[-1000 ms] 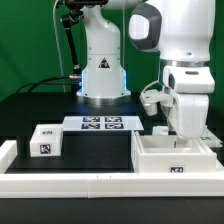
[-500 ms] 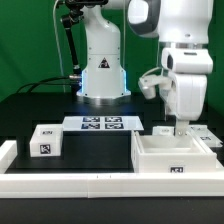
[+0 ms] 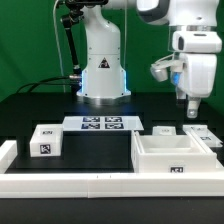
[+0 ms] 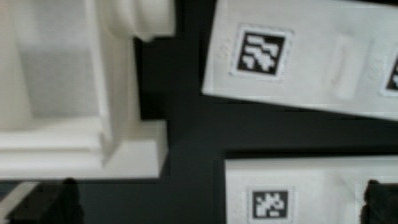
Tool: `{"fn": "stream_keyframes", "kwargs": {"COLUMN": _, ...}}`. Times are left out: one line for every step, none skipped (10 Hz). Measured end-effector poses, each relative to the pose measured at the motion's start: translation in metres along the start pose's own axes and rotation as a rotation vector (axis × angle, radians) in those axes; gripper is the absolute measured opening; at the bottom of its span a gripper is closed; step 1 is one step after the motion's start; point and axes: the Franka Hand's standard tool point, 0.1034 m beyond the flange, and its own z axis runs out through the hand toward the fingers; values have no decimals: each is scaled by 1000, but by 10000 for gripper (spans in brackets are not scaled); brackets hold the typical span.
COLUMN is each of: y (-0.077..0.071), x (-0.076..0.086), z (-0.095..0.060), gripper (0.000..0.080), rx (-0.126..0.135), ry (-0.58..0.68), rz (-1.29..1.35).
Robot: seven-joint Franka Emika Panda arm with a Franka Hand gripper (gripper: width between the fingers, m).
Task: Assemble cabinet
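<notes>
Tool (image 3: 192, 106) hovered empty, fingers spread wide. Cabinet shell (image 3: 172, 158) sat beside tool, looked unfilled. Near drawer block (image 3: 200, 133) lay beneath tool; far drawer block (image 3: 45, 141) well apart. Judged: assembly barely begun, drawers left.

Marker board (image 3: 100, 123); low white rail (image 3: 60, 184)

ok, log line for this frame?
gripper open, empty | beside box | block apart, exterior view's left

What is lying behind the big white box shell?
Behind the box shell lie a first block and a second block, small, white, tagged. The table strip directly behind its back wall is bare.
</notes>
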Motion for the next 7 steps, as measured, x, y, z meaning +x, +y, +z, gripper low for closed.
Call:
{"fn": "stream_keyframes", "kwargs": {"y": -8, "x": 10, "z": 5, "gripper": 797, "rx": 9, "ry": 6, "rz": 21}}
{"fn": "stream_keyframes", "kwargs": {"y": -7, "x": 9, "z": 6, "gripper": 797, "rx": 10, "ry": 4, "rz": 11}}
{"fn": "stream_keyframes", "kwargs": {"y": -6, "x": 8, "z": 6, "gripper": 797, "rx": 11, "ry": 4, "rz": 15}}
{"fn": "stream_keyframes", "kwargs": {"y": -7, "x": 8, "z": 6, "gripper": 797, "rx": 11, "ry": 4, "rz": 14}}
{"fn": "stream_keyframes", "kwargs": {"y": -7, "x": 8, "z": 6, "gripper": 797, "rx": 12, "ry": 4, "rz": 14}}
{"fn": "stream_keyframes", "kwargs": {"y": -10, "x": 11, "z": 7, "gripper": 797, "rx": 13, "ry": 7, "rz": 14}}
{"fn": "stream_keyframes", "kwargs": {"y": -20, "x": 12, "z": 11, "gripper": 797, "rx": 18, "ry": 14, "rz": 7}}
